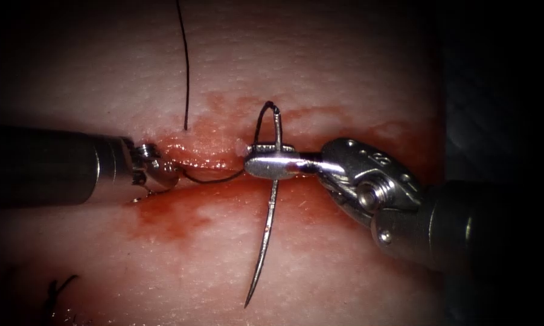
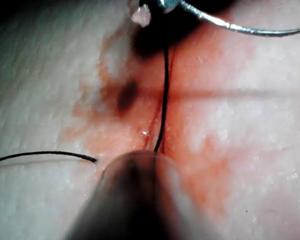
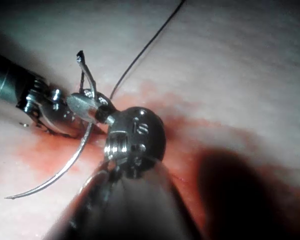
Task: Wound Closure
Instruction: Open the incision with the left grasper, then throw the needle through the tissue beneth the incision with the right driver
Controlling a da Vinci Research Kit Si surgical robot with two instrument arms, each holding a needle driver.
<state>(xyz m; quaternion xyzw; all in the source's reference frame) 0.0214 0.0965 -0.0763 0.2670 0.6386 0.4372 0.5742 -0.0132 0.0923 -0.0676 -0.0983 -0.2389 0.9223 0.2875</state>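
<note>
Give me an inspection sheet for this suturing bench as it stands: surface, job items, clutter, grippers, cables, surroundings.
Surface: tissue with a horizontal cut; red fluid stains both edges.
Needle: held near its swaged end, free of the tissue, point resting low over it.
Thread: runs from the needle's swage down to the cut toward the left tool; another strand enters the tissue above the cut.
Clutter: cut ends of thread at lower left.
Grippers: right tool shut on the needle; left tool at the cut, where the thread meets it.
Cables: nothing seen.
Surroundings: dark beyond the tissue.
</note>
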